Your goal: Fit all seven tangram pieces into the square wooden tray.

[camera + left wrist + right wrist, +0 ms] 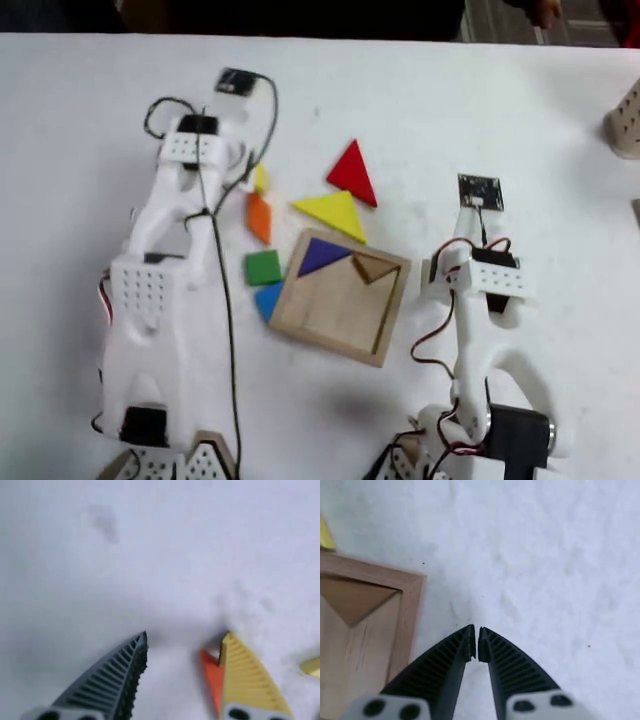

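The square wooden tray (385, 330) lies mid-table, turned slightly. Inside it sit a dark blue triangle (322, 255) and a wood-coloured triangle (372, 265). Outside lie a red triangle (352, 172), a large yellow triangle (333, 212), an orange parallelogram (259, 216), a green square (263, 267) and a light blue piece (268, 298) against the tray's left edge. My left gripper (185, 636) is open just above the table, the orange piece's tip (212, 680) beside its yellow finger (245, 675). My right gripper (475, 642) is shut on nothing, beside the tray's corner (412, 587).
A beige perforated object (625, 120) stands at the far right edge. The left arm's black cable (225, 290) runs down the table beside the pieces. Bare white table stretches behind the pieces and between the tray and the right arm (485, 290).
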Motion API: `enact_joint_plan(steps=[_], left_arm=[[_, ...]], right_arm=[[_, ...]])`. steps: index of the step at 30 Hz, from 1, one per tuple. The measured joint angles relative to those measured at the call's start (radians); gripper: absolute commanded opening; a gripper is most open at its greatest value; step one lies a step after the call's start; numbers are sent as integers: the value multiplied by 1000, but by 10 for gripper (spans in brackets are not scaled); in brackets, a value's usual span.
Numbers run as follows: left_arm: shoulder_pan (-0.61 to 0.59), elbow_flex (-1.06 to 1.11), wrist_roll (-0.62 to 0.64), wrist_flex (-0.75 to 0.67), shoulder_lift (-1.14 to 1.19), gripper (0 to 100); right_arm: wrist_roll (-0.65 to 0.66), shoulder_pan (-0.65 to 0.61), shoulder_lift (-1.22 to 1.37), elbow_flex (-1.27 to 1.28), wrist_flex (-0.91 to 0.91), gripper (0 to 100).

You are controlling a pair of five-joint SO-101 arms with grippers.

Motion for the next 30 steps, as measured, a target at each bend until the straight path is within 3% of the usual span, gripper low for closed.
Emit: enact_joint_plan(steps=[5,17,24,30], left_arm=[[-14,-54,25,147,8,354],[-18,-31,68,244,-23,357],[15,203,129,236,-203,355],[20,529,296,71,-361,355]], right_arm=[[0,-9,0,0,0,19],[0,-21,0,3,0,19],[0,-44,0,3,0,19],[0,-43,0,6,0,20]])
